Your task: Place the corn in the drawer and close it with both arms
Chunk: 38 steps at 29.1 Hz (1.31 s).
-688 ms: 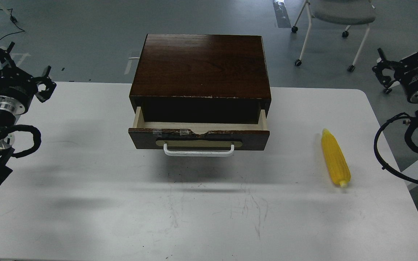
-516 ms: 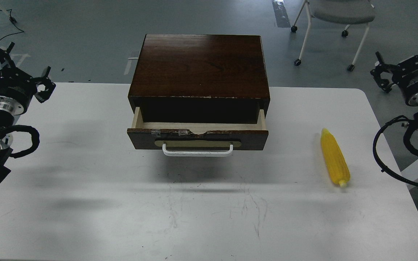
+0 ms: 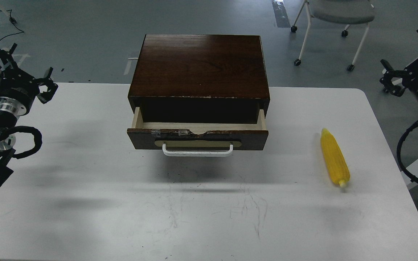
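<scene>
The corn (image 3: 334, 157) lies on the white table (image 3: 85, 163) at the right, its pale stub end toward me. The dark brown drawer (image 3: 197, 138), with a white bar handle (image 3: 197, 152), is pulled partly out of its cabinet (image 3: 199, 65); the part of its pale inside that shows is empty. My left gripper (image 3: 25, 67) hovers over the table's far left edge with its fingers spread, holding nothing. My right gripper (image 3: 402, 49) hovers beyond the table's right edge, above and to the right of the corn, also spread and empty.
A grey wheeled chair (image 3: 339, 14) stands on the floor behind the table's right corner. Black cable loops (image 3: 403, 159) hang from my right arm beside the table's right edge. The table's front edge is near me.
</scene>
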{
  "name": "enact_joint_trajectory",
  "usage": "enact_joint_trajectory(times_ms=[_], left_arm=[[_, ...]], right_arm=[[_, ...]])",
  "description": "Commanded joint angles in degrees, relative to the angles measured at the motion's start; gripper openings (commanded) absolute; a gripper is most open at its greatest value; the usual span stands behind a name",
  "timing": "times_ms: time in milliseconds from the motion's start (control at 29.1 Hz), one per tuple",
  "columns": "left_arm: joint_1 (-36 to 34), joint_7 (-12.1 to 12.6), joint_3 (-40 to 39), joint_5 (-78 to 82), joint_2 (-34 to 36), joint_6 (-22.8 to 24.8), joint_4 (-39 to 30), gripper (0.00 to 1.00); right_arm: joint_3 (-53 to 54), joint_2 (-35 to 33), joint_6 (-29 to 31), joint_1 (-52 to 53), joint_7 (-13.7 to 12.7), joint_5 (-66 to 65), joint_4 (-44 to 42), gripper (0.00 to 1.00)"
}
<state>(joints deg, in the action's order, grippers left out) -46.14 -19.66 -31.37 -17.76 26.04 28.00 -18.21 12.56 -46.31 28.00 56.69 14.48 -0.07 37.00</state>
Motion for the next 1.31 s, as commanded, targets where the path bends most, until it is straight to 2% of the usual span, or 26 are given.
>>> enact_joint_trajectory(times_ms=[0,138,241,275,378,447,516,619,860,1066,1135,1203,1238,1272], left_arm=[[-0.18,-0.11,-0.36,-0.09,-0.20,0.00,0.02,0.98],[-0.97,-0.20,-1.07,-0.35,0.24,0.00,0.02,0.98],[-1.41,-0.20,-1.07,-0.35,0.59,0.00,0.02,0.98],[-1.41,-0.20,-1.07,-0.35,0.59,0.00,0.02,0.98],[-1.50,-0.38,-1.07,-0.44,0.68,0.00,0.02,0.98],[-1.41,-0.99,-0.98,-0.44,0.86,0.00,0.10,0.98],[-1.41,-1.26,-0.89,-0.44,0.95,0.00,0.10,0.98],[-1.15,-1.43,-0.80,-0.44,1.73,0.00,0.10,0.98],[-1.41,-1.34,-0.89,-0.44,2.09,0.00,3.79,0.98],[-1.32,-1.26,-0.80,-0.44,2.18,0.00,3.80,0.98],[-1.15,-1.34,-0.80,-0.44,2.26,0.00,3.80,0.98],[-0.97,-1.26,-0.71,-0.35,2.35,0.00,3.88,0.98],[-0.88,-1.34,-0.80,-0.44,2.35,0.00,3.88,0.98],[-0.88,-1.34,-0.72,-0.44,2.35,0.00,3.97,0.98]], right_arm=[[-7.20,-3.70,0.00,3.61,-1.04,-7.31,5.10,1.00],[-9.57,-8.26,0.00,5.72,-1.82,-24.94,15.27,1.00],[-10.89,-10.55,-4.25,5.45,-5.51,-43.19,25.45,1.00],[-11.07,-10.73,-5.23,5.45,-6.22,-45.95,26.96,1.00],[-11.24,-10.56,-7.17,5.36,-11.21,-53.96,31.36,1.00],[-11.33,-10.29,-7.52,5.02,-12.81,-56.60,31.64,1.00],[-11.77,-9.60,-7.70,4.23,-13.25,-59.06,31.55,1.00],[-14.74,-4.43,-7.79,3.69,-13.25,-64.25,29.98,1.00],[-18.01,-0.02,-7.79,3.52,-12.99,-64.88,24.97,0.98],[-21.96,3.59,-7.96,3.43,-12.99,-65.05,23.47,0.87],[-23.10,3.85,-8.66,3.34,-12.99,-65.05,22.24,0.80],[-24.16,4.65,-9.10,3.25,-12.99,-65.05,21.71,0.60],[-24.51,5.08,-9.10,3.17,-12.90,-65.14,21.88,0.40],[-24.69,5.17,-9.10,3.25,-12.90,-65.23,22.06,0.33]])
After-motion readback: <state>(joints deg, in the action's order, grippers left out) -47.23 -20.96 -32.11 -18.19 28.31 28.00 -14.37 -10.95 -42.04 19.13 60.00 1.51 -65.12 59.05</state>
